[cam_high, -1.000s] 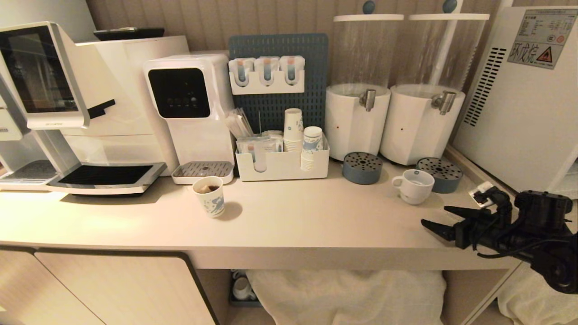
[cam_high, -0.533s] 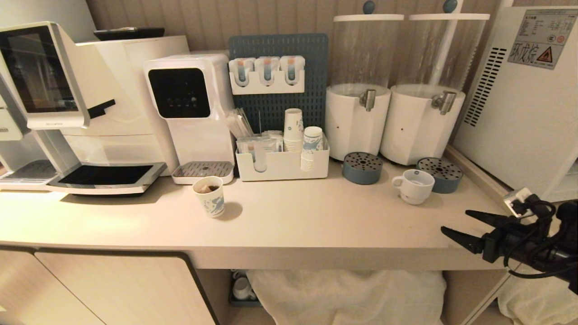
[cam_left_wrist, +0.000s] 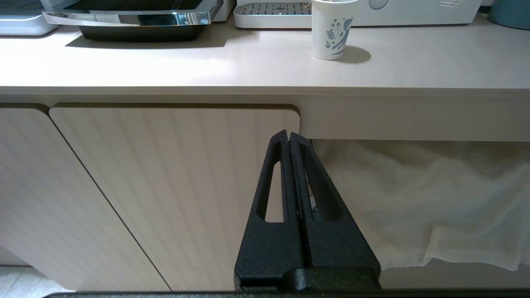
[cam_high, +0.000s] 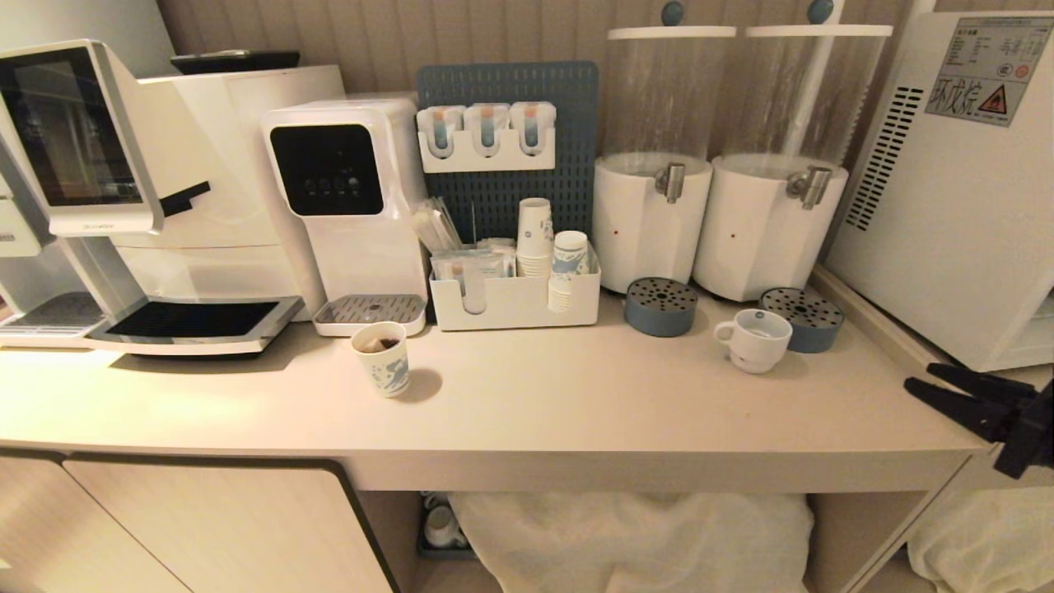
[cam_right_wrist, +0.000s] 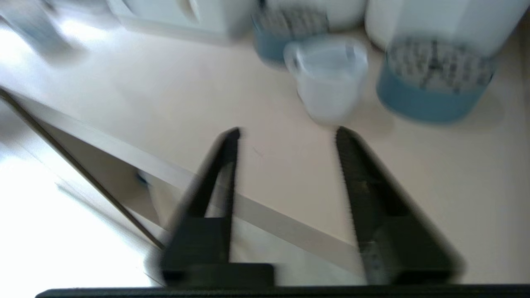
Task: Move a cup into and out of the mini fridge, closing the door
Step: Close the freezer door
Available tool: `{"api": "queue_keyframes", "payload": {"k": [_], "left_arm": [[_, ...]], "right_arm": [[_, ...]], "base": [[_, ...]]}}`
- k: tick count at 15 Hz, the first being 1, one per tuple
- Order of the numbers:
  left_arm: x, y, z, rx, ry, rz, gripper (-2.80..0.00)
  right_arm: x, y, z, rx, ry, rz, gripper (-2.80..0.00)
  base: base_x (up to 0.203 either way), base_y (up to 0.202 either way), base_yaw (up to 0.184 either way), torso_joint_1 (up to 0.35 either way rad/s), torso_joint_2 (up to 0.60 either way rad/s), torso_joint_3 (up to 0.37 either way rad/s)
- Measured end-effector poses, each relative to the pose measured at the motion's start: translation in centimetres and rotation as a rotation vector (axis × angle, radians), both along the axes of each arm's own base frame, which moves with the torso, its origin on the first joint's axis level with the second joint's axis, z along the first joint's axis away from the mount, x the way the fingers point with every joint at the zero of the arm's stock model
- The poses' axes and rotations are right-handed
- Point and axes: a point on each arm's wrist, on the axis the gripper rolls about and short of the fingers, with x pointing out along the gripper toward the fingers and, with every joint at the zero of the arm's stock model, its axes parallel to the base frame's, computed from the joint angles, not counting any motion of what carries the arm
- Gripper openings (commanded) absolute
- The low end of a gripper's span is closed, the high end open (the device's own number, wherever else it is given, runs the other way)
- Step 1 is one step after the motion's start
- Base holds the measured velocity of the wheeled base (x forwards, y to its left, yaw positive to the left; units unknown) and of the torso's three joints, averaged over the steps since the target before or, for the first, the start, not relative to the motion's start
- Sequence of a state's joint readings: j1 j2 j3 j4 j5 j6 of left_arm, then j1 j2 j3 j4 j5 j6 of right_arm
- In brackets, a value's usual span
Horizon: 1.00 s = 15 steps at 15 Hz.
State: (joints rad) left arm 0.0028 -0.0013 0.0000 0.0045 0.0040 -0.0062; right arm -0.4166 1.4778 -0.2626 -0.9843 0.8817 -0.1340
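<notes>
in the head view, you have the cup (cam_high: pixel 755 338) sitting on the counter (cam_high: pixel 576 403) at right of centre, just beside a blue drip stand (cam_high: pixel 801 318) and in front of two drink dispensers (cam_high: pixel 712 165). the mini fridge (cam_high: pixel 955 181) fills the upper right corner; you see only its side with vent slots and a warning sticker, so the door is not shown. the right gripper (cam_high: pixel 921 378) pokes in at the right edge, past the counter's front corner, well apart from the cup, its fingers parted and holding nothing. a paper cup (cam_high: pixel 382 357) with something dark inside stands left of centre, with bare counter between it and the cup.

in the left wrist view, you see the left gripper (cam_left_wrist: pixel 288 136) closed tight and empty, below the counter edge, facing a cabinet door (cam_left_wrist: pixel 165 186) and white cloth (cam_left_wrist: pixel 414 198). the paper cup shows at top centre.

in the right wrist view, blurred, the cup sits at upper centre beyond the spread fingertips, its inside looking empty.
</notes>
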Motion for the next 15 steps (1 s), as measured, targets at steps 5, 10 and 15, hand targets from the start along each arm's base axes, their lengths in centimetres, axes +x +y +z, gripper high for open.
{"api": "queue_keyframes", "payload": {"k": [5, 10, 15], "left_arm": [[0.0, 0.0, 0.0, -0.001, 0.0, 0.0, -2.8], [0.0, 0.0, 0.0, 0.011, 0.0, -0.003, -2.8], [-0.1, 0.0, 1.5, 0.106, -0.143, 0.009, -2.8]], "right_arm": [[-7.8, -0.9, 7.5, 0.14, -0.021, -0.038, -2.8], [-12.1, 0.8, 10.8, 0.167, -0.062, 0.016, -2.8], [-12.9, 1.9, 12.3, 0.176, -0.067, 0.055, -2.8]], "base": [[0.0, 0.0, 0.0, 0.0, 0.0, 0.0], [0.0, 0.0, 0.0, 0.0, 0.0, 0.0], [0.0, 0.0, 0.0, 0.0, 0.0, 0.0]]}}
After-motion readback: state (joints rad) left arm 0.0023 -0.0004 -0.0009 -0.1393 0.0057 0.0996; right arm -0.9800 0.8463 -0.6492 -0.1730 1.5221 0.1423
